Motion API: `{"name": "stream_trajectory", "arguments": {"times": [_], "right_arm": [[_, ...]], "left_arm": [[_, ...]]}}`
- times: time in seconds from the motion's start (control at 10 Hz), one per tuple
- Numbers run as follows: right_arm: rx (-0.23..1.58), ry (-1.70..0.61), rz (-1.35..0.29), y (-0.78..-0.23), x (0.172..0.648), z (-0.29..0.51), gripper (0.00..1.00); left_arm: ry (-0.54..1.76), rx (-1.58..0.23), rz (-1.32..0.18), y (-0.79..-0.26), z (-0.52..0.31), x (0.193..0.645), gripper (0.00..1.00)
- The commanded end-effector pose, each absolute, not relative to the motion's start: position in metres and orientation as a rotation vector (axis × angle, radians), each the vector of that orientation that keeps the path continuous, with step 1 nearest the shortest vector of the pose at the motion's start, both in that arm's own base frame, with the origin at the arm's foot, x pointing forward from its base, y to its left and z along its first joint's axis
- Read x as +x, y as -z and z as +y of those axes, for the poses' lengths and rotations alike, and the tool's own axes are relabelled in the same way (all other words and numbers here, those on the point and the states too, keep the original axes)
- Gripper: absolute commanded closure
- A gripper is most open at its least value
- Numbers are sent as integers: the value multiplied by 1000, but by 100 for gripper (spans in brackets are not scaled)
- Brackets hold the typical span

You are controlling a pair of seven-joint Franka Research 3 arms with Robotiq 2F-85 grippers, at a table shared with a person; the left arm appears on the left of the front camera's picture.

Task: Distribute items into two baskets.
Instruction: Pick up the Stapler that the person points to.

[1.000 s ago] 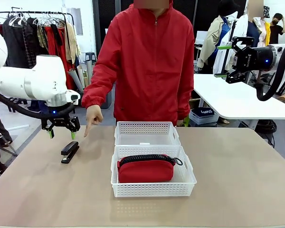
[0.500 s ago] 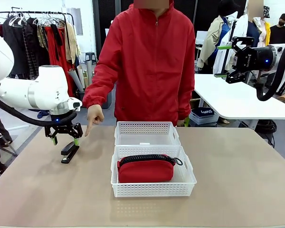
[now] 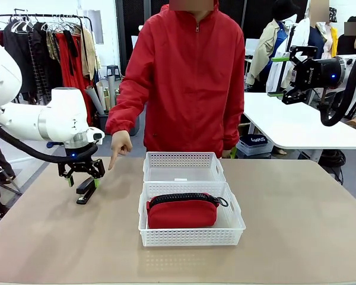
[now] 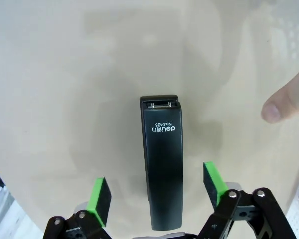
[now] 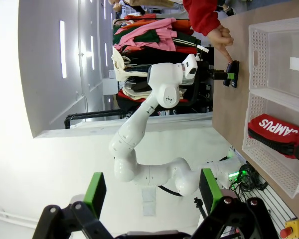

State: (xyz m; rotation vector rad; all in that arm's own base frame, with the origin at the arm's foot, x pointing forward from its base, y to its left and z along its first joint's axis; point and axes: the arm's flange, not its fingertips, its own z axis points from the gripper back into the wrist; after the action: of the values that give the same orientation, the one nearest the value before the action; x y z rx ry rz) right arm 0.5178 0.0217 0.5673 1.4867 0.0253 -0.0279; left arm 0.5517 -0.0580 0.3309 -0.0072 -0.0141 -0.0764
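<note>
Near the left edge of the desk (image 3: 296, 237), the small black stapler (image 3: 87, 189) (image 4: 162, 164) lay between the green pads (image 4: 100, 194) of the left pincer (image 3: 83, 180) (image 4: 157, 188), which stood open, touching neither side.

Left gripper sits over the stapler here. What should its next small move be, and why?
Probably close the left gripper on the stapler: its green pads flank the black body on both sides, apart from it, with the stapler flat on the table. The red pouch already lies in the nearer basket, so the stapler is what's left.
</note>
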Motion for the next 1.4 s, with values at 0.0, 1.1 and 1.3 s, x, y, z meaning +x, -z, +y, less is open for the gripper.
{"name": "stream_trajectory", "arguments": {"times": [0.0, 1.1, 1.3], "right_arm": [[1489, 29, 12, -570, 518, 22, 0], [1489, 29, 12, -570, 518, 22, 0], [1489, 29, 12, -570, 518, 22, 0]], "left_arm": [[102, 0, 16, -328, -56, 552, 24], [43, 9, 78, -342, -59, 544, 100], [29, -32, 91, -364, -63, 540, 100]]}}
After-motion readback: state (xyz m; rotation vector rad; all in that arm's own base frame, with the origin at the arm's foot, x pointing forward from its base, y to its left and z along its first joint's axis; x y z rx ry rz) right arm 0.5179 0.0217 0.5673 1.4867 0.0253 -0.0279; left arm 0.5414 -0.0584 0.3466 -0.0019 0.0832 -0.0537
